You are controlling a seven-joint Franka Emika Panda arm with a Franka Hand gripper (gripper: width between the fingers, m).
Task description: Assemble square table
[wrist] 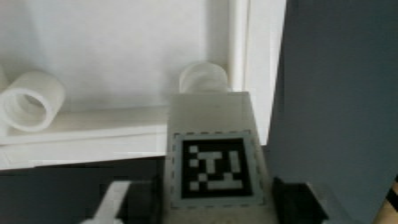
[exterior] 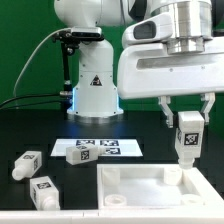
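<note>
Now, gripping in the clenched pincer (exterior: 187,120) a small white block-like plastic leg with a black-and-white tag (exterior: 187,135), upright, over the near right corner of the white plastic square tabletop with ribbed, recessed underside (exterior: 120,180), at the exterior view's right. Likely to miss the round white socket (wrist: 208,75) if lowered off-line; could then catch the rim, tilt in the grip, or shove the tabletop across the black bench (exterior: 80,195).

From the exterior view's left: a loose white tagged leg (exterior: 27,163), a second loose leg (exterior: 43,190) just beside it, both well apart from the tabletop; then the marker board (exterior: 97,149); behind it the white robot base (exterior: 95,90). Nothing visible between held leg and socket.
</note>
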